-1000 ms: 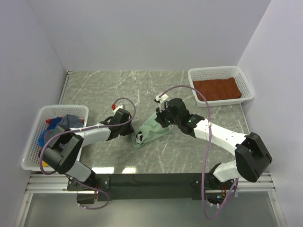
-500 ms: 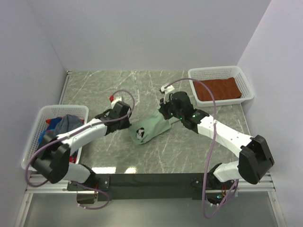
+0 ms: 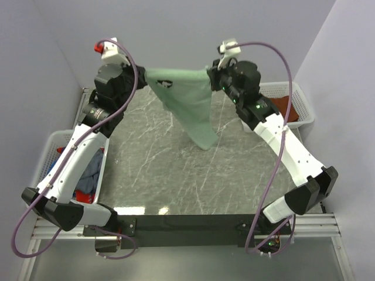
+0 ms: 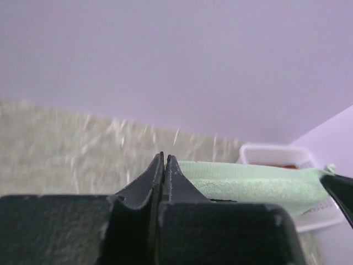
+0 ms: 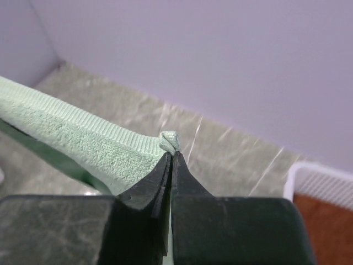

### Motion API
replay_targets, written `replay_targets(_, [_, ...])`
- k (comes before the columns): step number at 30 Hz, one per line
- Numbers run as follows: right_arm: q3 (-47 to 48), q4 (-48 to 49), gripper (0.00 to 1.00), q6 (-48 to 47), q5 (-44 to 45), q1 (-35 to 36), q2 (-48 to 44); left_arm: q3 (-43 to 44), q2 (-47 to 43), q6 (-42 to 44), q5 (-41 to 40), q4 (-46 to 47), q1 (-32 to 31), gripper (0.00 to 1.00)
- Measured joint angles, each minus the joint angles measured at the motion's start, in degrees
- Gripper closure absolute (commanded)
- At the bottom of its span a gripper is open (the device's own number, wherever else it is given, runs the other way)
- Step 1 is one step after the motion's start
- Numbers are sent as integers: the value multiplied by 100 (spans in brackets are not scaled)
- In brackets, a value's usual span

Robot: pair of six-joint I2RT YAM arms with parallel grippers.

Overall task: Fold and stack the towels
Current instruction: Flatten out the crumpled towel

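Both arms reach high above the desk [image 3: 176,170], and the mint-green towel [image 3: 187,102] hangs stretched between them over its far half, clear of the surface. The left tool [image 3: 140,73] is pressed together on the towel's upper left corner. In the left wrist view its fingers [image 4: 164,161] meet with no gap, and the green hem [image 4: 248,185] runs off to their right. The right tool [image 3: 212,74] pinches the opposite upper corner. The right wrist view shows its tips [image 5: 172,157] closed on a small bunched tuft of the ribbed edge, with the cloth [image 5: 71,138] trailing away to the left. The top hem runs nearly level between the two tools. Below it the towel narrows to a point that dangles above the middle of the desk, with a small dark print near its upper left corner. At the desk's far right corner, partly hidden behind the right arm, a white mesh basket [image 3: 300,99] holds the rust-brown towel [image 3: 280,106] lying flat. At the desk's left edge a second mesh basket [image 3: 55,139] holds a crumpled slate-blue towel [image 3: 88,175] and some red cloth [image 3: 85,199], partly covered by the left arm.
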Motion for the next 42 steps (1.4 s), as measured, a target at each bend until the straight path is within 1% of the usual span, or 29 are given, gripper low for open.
replay_targets(2, [498, -42, 100, -83, 9, -50, 179, 319, 48, 260, 42, 199, 7, 99])
replay_targets(5, [990, -72, 100, -219, 13, -59, 330, 501, 28, 627, 140, 468, 24, 99])
replay_targets(10, [1165, -122, 100, -424, -39, -57, 186, 546, -203, 1047, 575, 643, 28, 99])
replay_targets(13, [901, -116, 100, -479, -260, -50, -212, 505, -573, 1209, 1016, 669, 24, 99])
replay_targets(18, [365, -214, 100, -476, -986, 17, -1250, 179, -1574, 1283, 1961, 605, -17, 99])
replay_targets(24, [326, -439, 100, -391, -1937, 72, -2260, 166, -2369, 1263, 3112, 404, -44, 99])
replay_targets(28, [323, -699, 100, -284, -2284, 72, -2529, -59, -2614, 1226, 3480, 269, -44, 100])
replay_targets(31, [278, -844, 100, -208, -2269, 63, -2527, -295, -2649, 1198, 3399, 208, -42, 99])
replay_targets(35, [122, -894, 100, -109, -1845, 39, -2188, -323, -2288, 1073, 2682, 26, -33, 99])
replay_targets(37, [42, -833, 100, -94, -1475, -13, -1843, -345, -1871, 1003, 2192, 35, -17, 99])
replay_targets(39, [-74, -693, 100, -96, -1130, -98, -1469, -525, -1362, 894, 1746, 240, 50, 100])
replay_targets(42, [-323, -376, 100, -118, -708, -313, -608, -883, -476, 717, 1266, 590, 221, 99])
